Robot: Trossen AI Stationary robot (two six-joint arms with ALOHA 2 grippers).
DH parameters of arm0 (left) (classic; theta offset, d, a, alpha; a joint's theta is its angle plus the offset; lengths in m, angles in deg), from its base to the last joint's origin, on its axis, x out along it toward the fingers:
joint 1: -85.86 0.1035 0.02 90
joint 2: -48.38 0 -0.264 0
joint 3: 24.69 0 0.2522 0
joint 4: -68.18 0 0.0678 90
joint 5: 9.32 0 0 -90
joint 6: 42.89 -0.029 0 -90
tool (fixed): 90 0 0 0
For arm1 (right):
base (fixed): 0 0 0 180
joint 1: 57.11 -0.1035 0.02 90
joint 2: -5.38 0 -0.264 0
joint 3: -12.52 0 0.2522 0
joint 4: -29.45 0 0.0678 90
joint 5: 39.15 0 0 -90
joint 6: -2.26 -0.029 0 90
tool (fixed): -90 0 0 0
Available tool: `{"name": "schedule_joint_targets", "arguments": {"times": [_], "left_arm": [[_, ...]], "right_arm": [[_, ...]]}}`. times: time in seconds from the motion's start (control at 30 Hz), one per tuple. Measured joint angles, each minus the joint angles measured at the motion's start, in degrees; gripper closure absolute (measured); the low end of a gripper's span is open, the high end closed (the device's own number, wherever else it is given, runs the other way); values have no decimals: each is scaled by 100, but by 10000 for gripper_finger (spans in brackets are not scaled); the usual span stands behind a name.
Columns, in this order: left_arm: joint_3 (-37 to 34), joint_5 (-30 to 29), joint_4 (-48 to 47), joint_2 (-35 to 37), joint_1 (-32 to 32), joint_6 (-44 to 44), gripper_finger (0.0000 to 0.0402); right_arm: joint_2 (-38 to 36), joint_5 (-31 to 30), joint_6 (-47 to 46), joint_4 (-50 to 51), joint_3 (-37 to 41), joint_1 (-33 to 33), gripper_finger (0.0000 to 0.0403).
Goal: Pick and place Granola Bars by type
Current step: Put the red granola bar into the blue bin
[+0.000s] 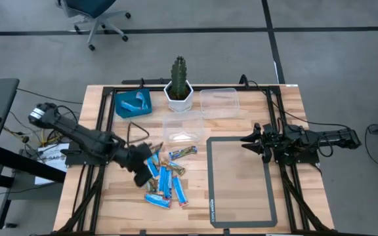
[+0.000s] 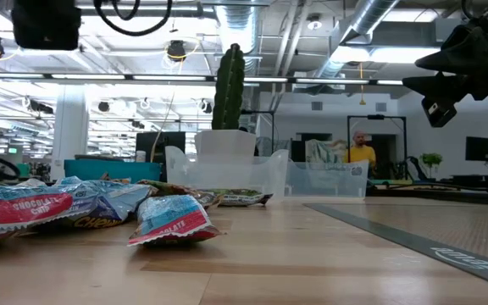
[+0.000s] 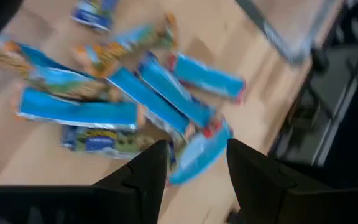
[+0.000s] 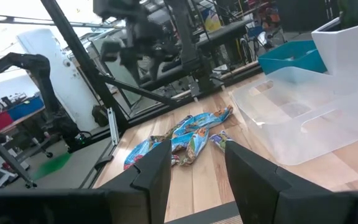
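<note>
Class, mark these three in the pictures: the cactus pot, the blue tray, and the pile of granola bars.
cactus pot [image 1: 178, 96]: high view, on its white rim.
blue tray [image 1: 143, 102]: high view, on its right-hand wall.
granola bars [image 1: 165, 178]: high view, on a light blue wrapper mid-pile.

Left hand [image 1: 143, 172] hovers over the Granola Bars [image 1: 166, 177]; right hand [image 1: 249, 140] waits apart.

"CHOCOLATE CHIP" – on a red-ended granola bar wrapper [image 2: 25, 208]; other print unreadable

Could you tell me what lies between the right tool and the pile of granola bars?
In the high view, the dark-framed mat lies between the right tool and the granola bars.
</note>
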Motion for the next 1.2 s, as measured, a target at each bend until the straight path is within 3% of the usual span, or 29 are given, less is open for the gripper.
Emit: {"name": "schedule_joint_targets", "arguments": {"times": [0.5,0.87,1.2], "left_arm": [[-2,86,469,-983,-1878,-3021,242],[0,-829,845,-1776,-1949,-3820,224],[0,-787,1469,-2461,-1858,-4230,202]], "right_arm": [[1,0,1,3,1,0,260],[1,0,1,4,0,-2,261],[0,0,0,4,1,-1,261]]}}
